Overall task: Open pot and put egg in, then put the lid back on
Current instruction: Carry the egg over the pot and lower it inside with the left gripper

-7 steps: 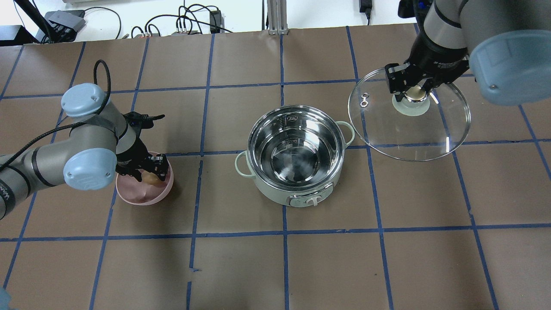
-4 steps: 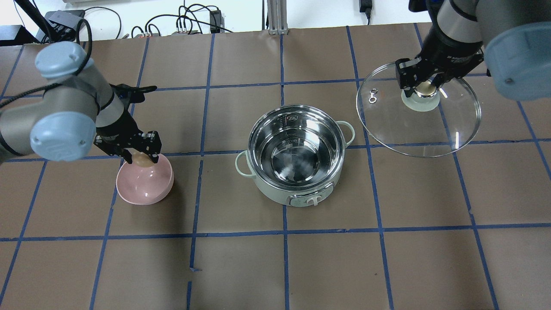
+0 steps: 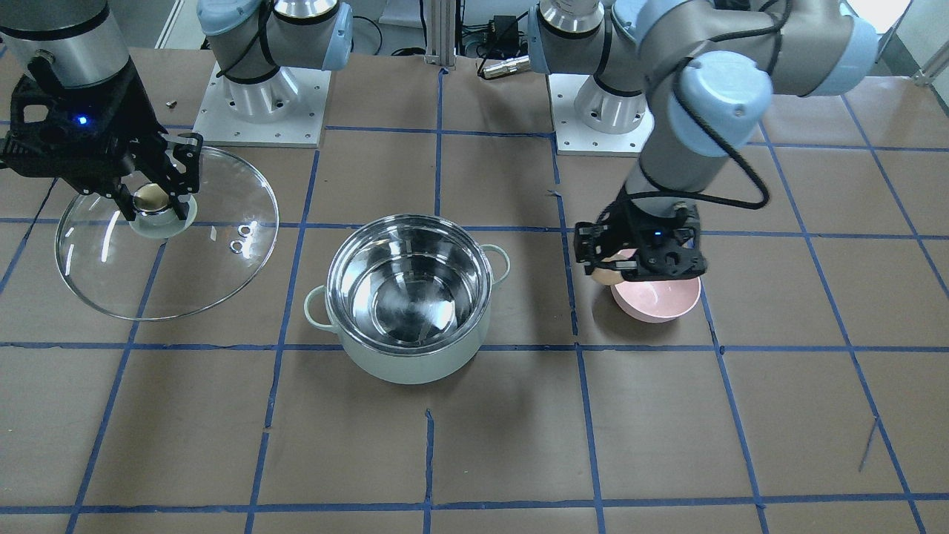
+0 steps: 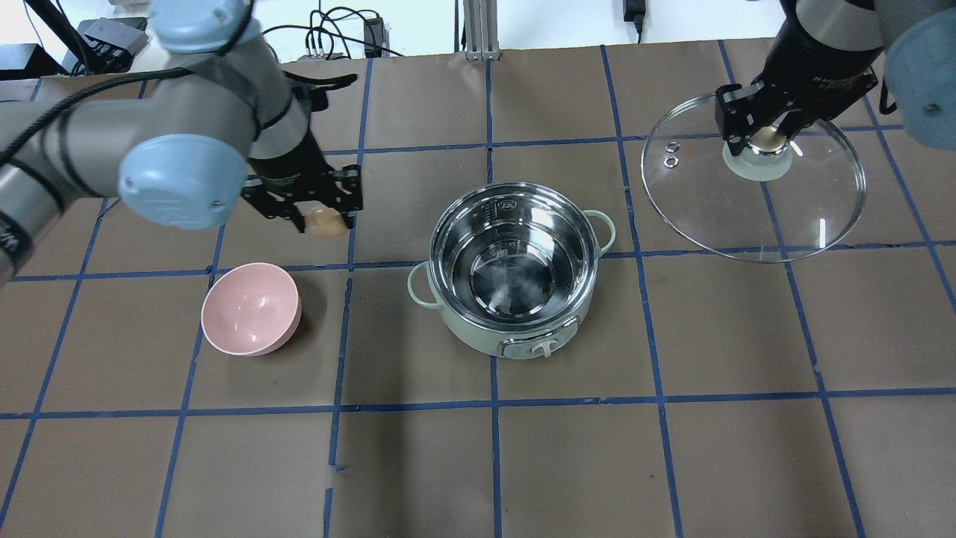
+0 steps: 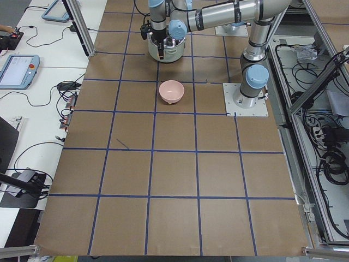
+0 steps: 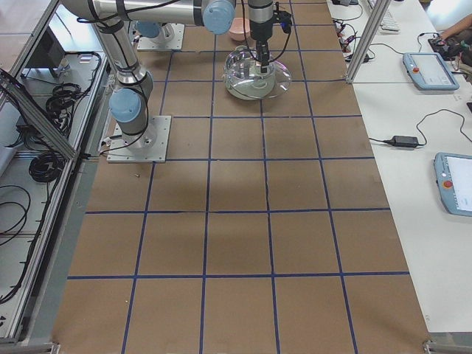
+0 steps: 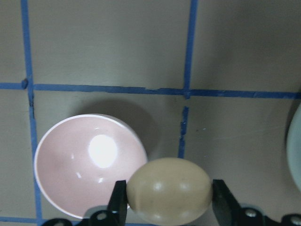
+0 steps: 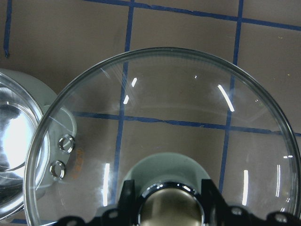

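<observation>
Around the pot (image 4: pixel 478 336), blue tape (image 4: pixel 493 407) grids the brown-papered table (image 4: pixel 747 463).

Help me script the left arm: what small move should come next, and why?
Probably carry the egg sideways to above the pot. The left claw grips it, lifted clear of the pink bowl, the pot stands open and empty, and the right claw holds the lid aside.
</observation>
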Controlling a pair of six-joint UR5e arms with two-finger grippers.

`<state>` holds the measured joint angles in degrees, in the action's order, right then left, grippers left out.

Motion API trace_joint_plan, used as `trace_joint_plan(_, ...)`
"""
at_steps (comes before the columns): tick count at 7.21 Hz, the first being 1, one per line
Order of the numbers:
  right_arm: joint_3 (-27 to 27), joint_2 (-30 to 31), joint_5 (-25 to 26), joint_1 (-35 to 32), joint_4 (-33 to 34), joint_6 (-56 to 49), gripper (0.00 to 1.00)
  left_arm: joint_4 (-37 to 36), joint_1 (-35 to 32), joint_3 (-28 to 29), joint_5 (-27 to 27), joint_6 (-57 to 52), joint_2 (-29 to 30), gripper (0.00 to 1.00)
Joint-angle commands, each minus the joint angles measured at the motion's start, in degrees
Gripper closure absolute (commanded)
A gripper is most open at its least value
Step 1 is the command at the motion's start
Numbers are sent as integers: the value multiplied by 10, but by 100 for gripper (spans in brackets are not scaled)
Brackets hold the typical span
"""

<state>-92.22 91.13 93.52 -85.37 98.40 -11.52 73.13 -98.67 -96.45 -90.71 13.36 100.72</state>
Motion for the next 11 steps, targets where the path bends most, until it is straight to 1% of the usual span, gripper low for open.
trace_joint_plan(1,-2,-2,-5,2,5,-9,66,-42,-126,68,1,135,78,71)
trace_joint_plan(2,-2,-2,-1,2,3,-10,66,-69,-148,65,20,138,99,71)
trace_joint_plan(3,-1,0,0,2,1,-11,66,-90,-151,59,46,142,114,71)
trace_joint_plan(4,-1,0,1,3,0,-11,66,-100,-154,53,54,136,126,71)
trace_joint_plan(6,-1,1,-1,5,0,-11,66,-100,-154,29,55,134,135,71)
trace_joint_plan(7,-1,8,1,4,-1,-11,66,-103,-154,28,61,137,136,71)
trace_joint_plan(8,-2,8,0,3,-1,-10,66,-106,-154,24,82,132,139,71)
trace_joint_plan(11,-5,10,-4,2,-1,-9,66,-107,-154,20,86,128,145,71)
